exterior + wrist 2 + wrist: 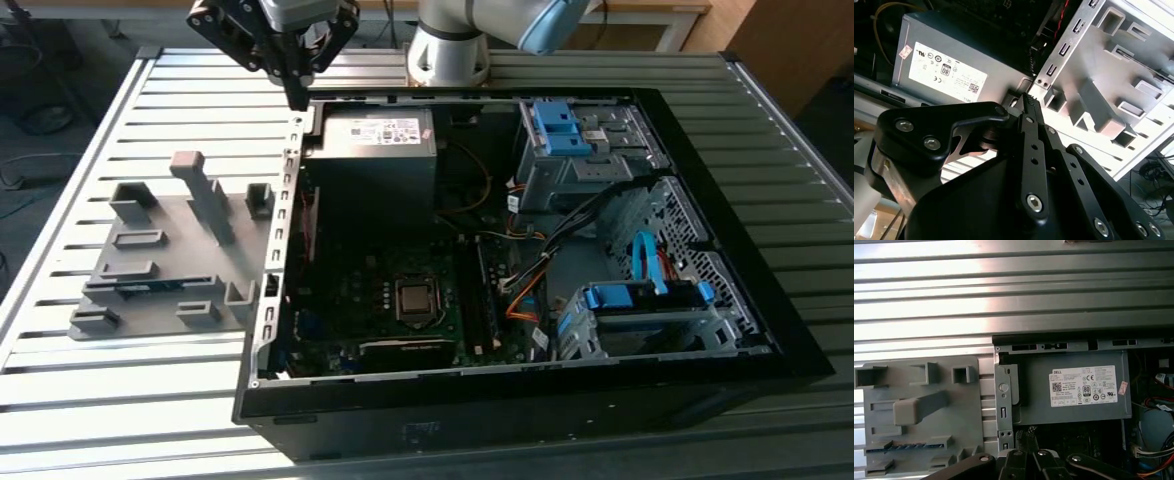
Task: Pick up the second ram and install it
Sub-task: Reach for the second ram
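Observation:
The second ram (144, 286) is a thin blue-green stick standing on edge in a slot of the grey fixture (174, 250), on the table at the exterior view's left of the computer case. The first wrist view shows the ram (909, 446) as a blue strip in the fixture (919, 390). My black gripper (296, 98) hangs above the case's back corner by the power supply, well away from the ram. Its fingers meet in a point with nothing between them in both wrist views, gripper (1028, 99) and gripper (1024, 434).
The open computer case (747, 300) lies on a slatted metal table (80, 400). Inside are the power supply (376, 150), the CPU socket (416, 298), memory slots (475, 300), loose cables and blue drive-bay clips (561, 128). The fixture has one tall upright block among low holders.

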{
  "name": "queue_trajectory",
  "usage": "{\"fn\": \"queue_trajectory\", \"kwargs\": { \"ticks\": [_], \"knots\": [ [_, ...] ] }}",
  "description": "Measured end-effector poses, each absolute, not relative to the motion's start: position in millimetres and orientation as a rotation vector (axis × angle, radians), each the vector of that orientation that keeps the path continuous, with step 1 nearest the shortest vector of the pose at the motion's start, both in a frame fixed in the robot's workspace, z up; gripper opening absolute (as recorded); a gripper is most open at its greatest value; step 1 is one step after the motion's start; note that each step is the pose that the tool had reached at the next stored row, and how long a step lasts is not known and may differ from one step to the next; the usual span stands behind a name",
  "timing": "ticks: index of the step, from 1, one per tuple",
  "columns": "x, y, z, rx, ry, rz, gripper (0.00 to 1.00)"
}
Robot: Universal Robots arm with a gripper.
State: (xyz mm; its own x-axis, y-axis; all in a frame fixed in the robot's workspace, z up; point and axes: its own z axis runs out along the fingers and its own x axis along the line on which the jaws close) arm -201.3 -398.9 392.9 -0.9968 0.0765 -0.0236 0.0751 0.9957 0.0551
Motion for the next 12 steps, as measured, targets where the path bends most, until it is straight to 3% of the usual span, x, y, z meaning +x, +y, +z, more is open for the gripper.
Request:
{"fn": "queue_trajectory", "kwargs": {
  "ticks": [12],
  "knots": [
    [-213.5,-398.9,392.7,0.118,3.112,0.084,0.11]
  ]
}}
